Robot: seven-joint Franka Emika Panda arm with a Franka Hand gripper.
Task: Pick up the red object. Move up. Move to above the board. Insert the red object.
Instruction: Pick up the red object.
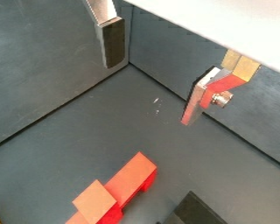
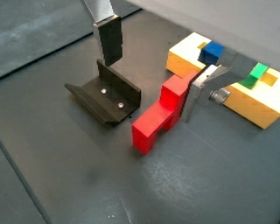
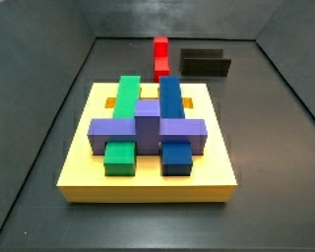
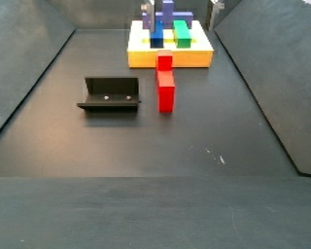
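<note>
The red object [image 2: 157, 116] lies flat on the dark tray floor, between the fixture [image 2: 105, 98] and the yellow board [image 2: 238, 87]. It also shows in both side views [image 3: 161, 54] [image 4: 166, 84] and in a wrist view [image 1: 119, 188]. My gripper [image 2: 154, 68] hangs above the floor, open and empty, and it shows in a wrist view [image 1: 157, 70] too. One finger [image 2: 108, 39] is over the fixture side. The other finger [image 2: 201, 92] is well above the red object's height. The board [image 3: 147, 175] carries green, blue and purple blocks. I do not see the gripper clearly in the side views.
The fixture [image 4: 110, 94] stands left of the red object, a short gap away. The grey tray walls [image 4: 28, 78] rise on all sides. A wall corner [image 1: 129, 63] is close behind the fingers in a wrist view.
</note>
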